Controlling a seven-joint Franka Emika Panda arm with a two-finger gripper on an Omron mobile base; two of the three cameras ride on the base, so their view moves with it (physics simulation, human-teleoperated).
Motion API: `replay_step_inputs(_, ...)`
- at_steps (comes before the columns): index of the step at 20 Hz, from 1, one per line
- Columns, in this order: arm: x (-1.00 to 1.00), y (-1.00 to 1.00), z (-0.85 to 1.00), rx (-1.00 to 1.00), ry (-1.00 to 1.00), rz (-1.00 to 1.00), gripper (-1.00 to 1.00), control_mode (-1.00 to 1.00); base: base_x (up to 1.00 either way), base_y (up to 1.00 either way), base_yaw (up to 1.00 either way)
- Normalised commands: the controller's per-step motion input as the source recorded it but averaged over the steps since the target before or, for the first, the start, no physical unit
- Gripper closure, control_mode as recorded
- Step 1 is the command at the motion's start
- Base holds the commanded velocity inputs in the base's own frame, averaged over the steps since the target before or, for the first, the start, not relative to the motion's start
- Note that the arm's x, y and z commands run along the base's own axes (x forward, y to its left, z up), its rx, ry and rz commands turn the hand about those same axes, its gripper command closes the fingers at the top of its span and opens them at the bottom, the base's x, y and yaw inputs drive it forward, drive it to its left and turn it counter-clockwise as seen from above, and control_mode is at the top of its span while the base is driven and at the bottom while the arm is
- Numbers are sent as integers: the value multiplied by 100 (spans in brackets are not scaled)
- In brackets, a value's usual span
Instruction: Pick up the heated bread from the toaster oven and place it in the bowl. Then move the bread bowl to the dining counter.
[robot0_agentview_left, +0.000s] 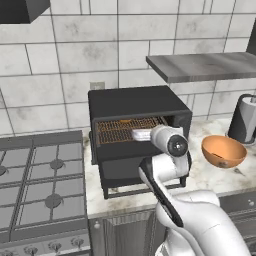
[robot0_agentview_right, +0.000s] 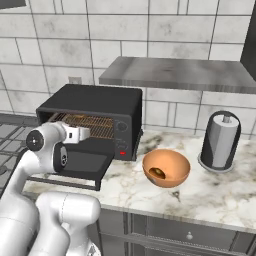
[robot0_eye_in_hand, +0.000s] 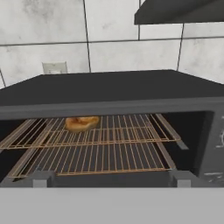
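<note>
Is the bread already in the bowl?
No, the bread lies at the back left of the wire rack inside the open toaster oven, not in the bowl.

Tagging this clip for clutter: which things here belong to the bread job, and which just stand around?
Belong to the job:
bread at the back of the rack
toaster oven, door down
orange-brown bowl on the marble counter
gripper, open at the oven mouth

Just standing around:
paper towel holder
gas stove
wall shelf

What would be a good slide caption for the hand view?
Open gripper faces the black toaster oven, where a small golden-brown bun sits at the back left of the coppery wire rack.
</note>
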Motion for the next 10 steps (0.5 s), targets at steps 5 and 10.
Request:
replay_step_inputs(5,27,1,0,0,-12,0,-100,-100,0,0,0)
replay_step_inputs(10,33,3,-3,-2,-3,0,-100,-100,0,0,0)
